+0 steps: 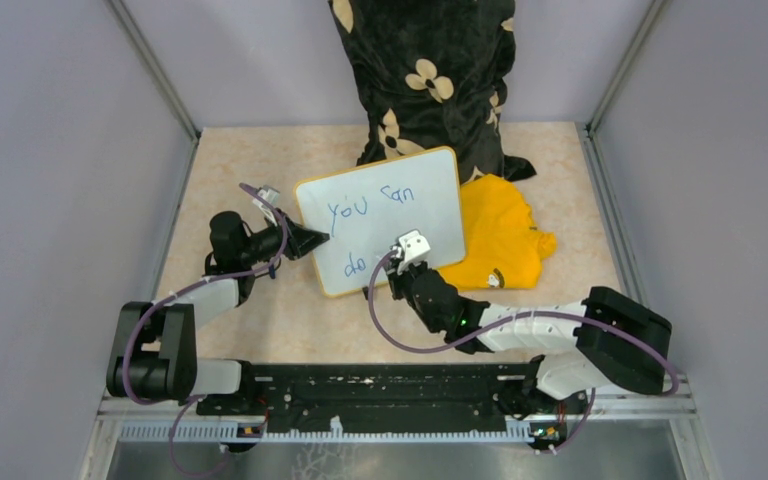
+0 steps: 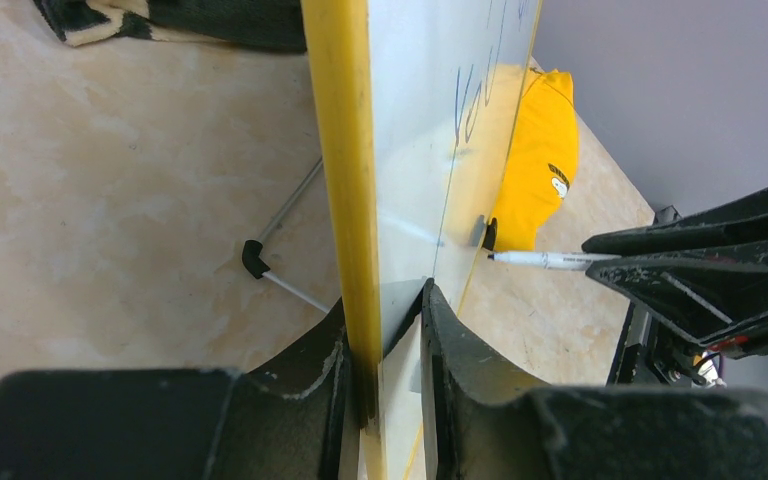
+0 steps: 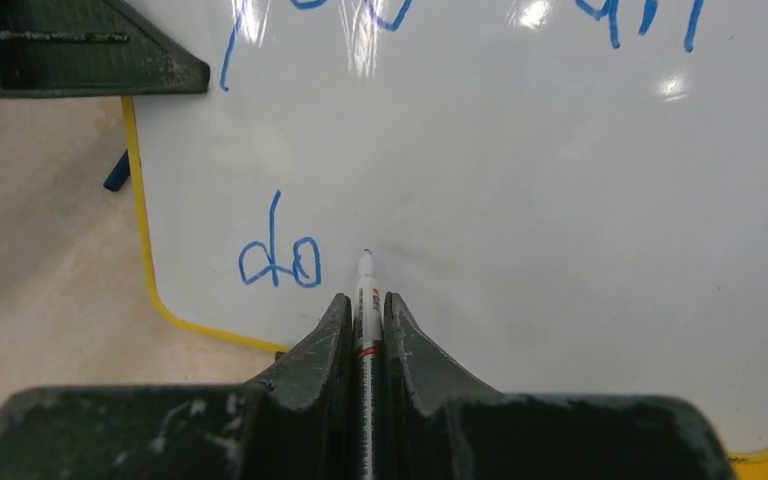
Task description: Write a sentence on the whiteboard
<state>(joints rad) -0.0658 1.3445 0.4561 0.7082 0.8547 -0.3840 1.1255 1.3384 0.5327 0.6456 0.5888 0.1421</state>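
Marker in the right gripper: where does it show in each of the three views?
Top external: not distinguishable, hidden under the right gripper at the whiteboard's lower middle.
Left wrist: marker right of centre, lying sideways, tip toward the board.
Right wrist: bottom centre between the fingers, tip beside "do".
Shared landmark: the left gripper clamping the board's left edge.

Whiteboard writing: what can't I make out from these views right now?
1. Right wrist view: the picture's top edge cuts off the upper line of the writing.
2. Left wrist view: the whiteboard is nearly edge-on, so the words are unreadable.
3. Top view: the right gripper hides the board just after "do".
4. All views: whether the marker tip touches the board is too fine to tell.
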